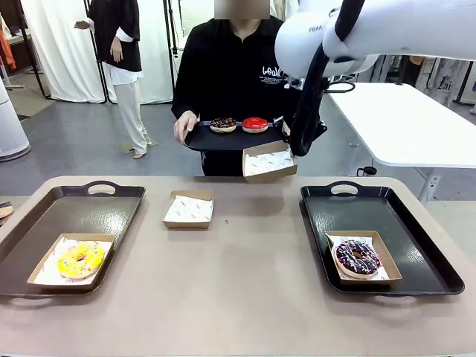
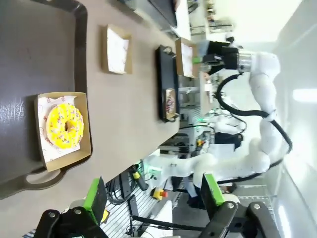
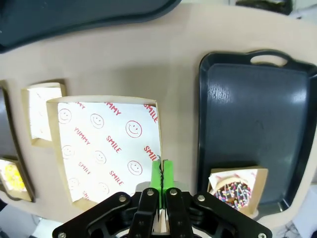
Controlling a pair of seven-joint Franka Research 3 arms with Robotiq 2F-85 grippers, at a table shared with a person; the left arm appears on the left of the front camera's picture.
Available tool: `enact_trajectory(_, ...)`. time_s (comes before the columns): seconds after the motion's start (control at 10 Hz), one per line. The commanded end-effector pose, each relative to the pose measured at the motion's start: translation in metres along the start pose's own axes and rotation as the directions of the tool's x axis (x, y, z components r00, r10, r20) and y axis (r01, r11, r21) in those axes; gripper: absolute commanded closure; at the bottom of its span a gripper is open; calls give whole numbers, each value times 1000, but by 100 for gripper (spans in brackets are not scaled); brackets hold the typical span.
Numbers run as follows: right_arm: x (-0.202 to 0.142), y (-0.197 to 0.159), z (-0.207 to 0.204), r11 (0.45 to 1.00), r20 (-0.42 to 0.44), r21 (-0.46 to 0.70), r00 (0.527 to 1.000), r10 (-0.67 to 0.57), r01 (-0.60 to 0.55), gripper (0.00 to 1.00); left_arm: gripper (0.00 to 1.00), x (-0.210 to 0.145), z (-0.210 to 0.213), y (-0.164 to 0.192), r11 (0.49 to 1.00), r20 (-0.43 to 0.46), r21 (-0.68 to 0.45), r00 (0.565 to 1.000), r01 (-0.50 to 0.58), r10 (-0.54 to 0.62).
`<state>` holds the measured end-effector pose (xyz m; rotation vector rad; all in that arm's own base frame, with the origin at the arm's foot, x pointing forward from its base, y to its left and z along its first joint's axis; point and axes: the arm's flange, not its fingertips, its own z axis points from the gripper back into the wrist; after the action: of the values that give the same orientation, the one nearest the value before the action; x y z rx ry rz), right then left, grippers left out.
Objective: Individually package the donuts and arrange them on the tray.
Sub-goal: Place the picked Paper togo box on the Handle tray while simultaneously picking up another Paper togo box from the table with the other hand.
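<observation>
A person across the table holds a black serving tray [image 1: 201, 140] carrying a chocolate donut [image 1: 223, 124] and a glossy red donut [image 1: 255, 124]. My right gripper [image 1: 292, 149] [image 3: 161, 168] is shut on the rim of an empty paper-lined box [image 1: 269, 161] [image 3: 106, 148], held in the air just below that tray. A yellow donut [image 1: 80, 259] [image 2: 65, 126] lies boxed on the left tray [image 1: 44, 223]. A chocolate sprinkled donut [image 1: 357, 257] [image 3: 231, 192] lies boxed on the right tray [image 1: 416, 238]. My left gripper [image 2: 153, 193] hangs open off to the side.
Another empty box [image 1: 189, 209] [image 2: 116, 49] [image 3: 43, 111] lies on the table between the trays. A white table [image 1: 409, 123] stands at the back right. Bare tabletop stretches along the front edge.
</observation>
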<state>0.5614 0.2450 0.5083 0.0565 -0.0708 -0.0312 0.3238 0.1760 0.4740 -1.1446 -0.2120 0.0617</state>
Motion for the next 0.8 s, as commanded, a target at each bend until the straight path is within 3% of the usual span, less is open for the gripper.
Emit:
enact_trajectory(0.0, 23, 12, 1, 999, -58, 20, 998, -26, 28, 100, 0, 18, 25, 39, 993, 16, -116, 1000, -8, 10)
enact_trajectory(0.3, 45, 23, -2, 999, -85, -2, 995, -53, 53, 100, 0, 11, 40, 79, 981, 32, -186, 998, -49, 56)
enact_trajectory(0.5, 57, 24, -8, 998, -97, 6, 993, -66, 67, 100, 0, 8, 49, 87, 984, 50, -166, 996, -64, 73)
enact_trajectory(0.7, 46, 17, -12, 1000, -79, 3, 996, -31, 31, 100, 0, 3, 42, 93, 983, 34, -167, 996, -82, 89)
